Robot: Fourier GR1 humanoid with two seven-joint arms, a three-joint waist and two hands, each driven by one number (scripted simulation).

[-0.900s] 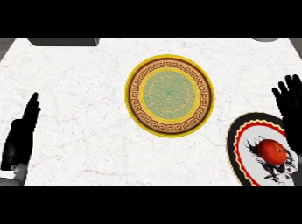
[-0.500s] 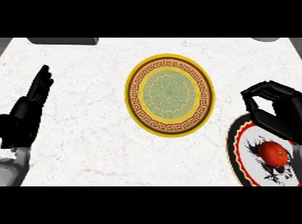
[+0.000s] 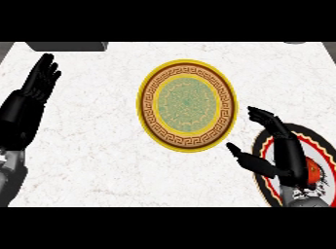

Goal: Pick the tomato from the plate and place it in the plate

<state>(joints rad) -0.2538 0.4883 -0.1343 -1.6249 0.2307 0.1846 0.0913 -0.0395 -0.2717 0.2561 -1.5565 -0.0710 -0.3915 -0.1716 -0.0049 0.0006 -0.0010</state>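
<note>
A red tomato (image 3: pixel 315 170) lies on a black, red and white plate (image 3: pixel 331 154) at the lower right, mostly hidden behind my right hand. My right hand (image 3: pixel 277 156) is over that plate's left part, fingers and thumb spread apart, nothing held between them. A yellow plate with a green middle (image 3: pixel 188 105) sits in the centre of the counter and holds nothing. My left hand (image 3: pixel 28 102) rests open at the far left, fingers pointing up.
A dark grey block (image 3: pixel 68 46) stands at the counter's far left edge. The white marble counter (image 3: pixel 98 160) stretches between the hands.
My right hand has come down and left over the patterned plate and opened its fingers from a curl. My left hand has risen further up the left side.
</note>
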